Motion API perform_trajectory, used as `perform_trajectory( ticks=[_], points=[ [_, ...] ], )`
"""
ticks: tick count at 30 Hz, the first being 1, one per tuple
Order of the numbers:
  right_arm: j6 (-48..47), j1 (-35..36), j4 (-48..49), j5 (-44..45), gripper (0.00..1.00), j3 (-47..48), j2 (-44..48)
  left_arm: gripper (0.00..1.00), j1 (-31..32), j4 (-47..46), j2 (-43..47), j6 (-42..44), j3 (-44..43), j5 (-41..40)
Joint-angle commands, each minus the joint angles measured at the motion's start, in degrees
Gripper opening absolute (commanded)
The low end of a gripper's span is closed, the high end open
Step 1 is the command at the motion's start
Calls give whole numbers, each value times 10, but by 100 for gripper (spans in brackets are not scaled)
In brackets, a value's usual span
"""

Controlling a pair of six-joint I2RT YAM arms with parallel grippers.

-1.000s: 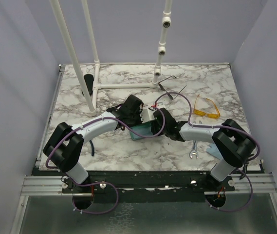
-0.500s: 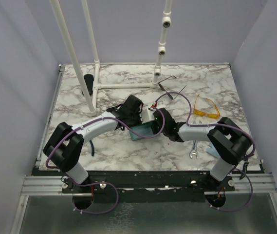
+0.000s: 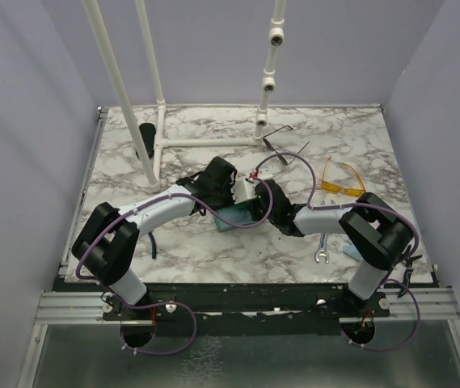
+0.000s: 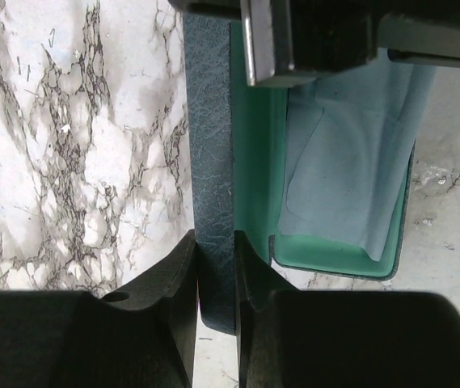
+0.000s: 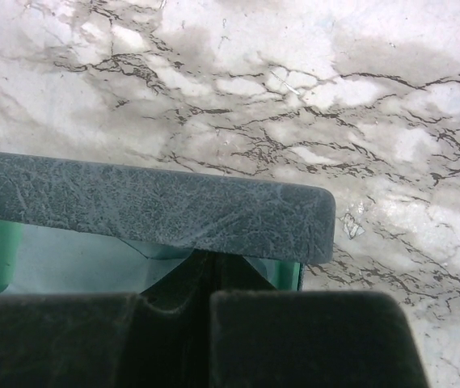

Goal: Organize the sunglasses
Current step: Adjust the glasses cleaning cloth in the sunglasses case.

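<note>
Sunglasses lie unpacked at the back right of the bench (image 3: 213,252). The thin dark wire pair (image 3: 279,134) sits farthest back. The yellow-orange pair (image 3: 343,181) lies nearer the front and further right, lens bar roughly crosswise and temples pointing away from the arms. The two pairs are apart from each other and well apart from the blue-grey case (image 3: 234,217), which stands open at the bench's middle showing its green lining.

A pale cloth (image 4: 351,162) lies inside the case. The left tool (image 4: 216,259) has its fingers narrowly parted and clamped on the case's textured wall, pinning it down. The right tool (image 5: 207,303) reaches into the opening with its fingers pressed fully together. A corner of cloth runs toward them, but whether it is caught between them cannot be told.

Both pairs lie behind and to the right of the tools, on the right arm's side, the yellow one the closer of the two. That arm is probably the one to fetch them. Each pair's long axis would need lining up with the case's crosswise length before going in.
</note>
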State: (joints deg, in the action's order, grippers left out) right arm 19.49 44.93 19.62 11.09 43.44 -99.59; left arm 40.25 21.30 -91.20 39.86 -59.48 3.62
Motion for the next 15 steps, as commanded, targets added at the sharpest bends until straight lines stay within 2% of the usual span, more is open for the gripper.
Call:
perform_trajectory(
  ticks=[1,15],
  points=[
    [-23,2,10,8,1,2,-13,0,7,-6,3,4,1,34],
    [-39,1,67,9,0,-19,49,0,8,-6,-2,7,1,25]
  ],
)
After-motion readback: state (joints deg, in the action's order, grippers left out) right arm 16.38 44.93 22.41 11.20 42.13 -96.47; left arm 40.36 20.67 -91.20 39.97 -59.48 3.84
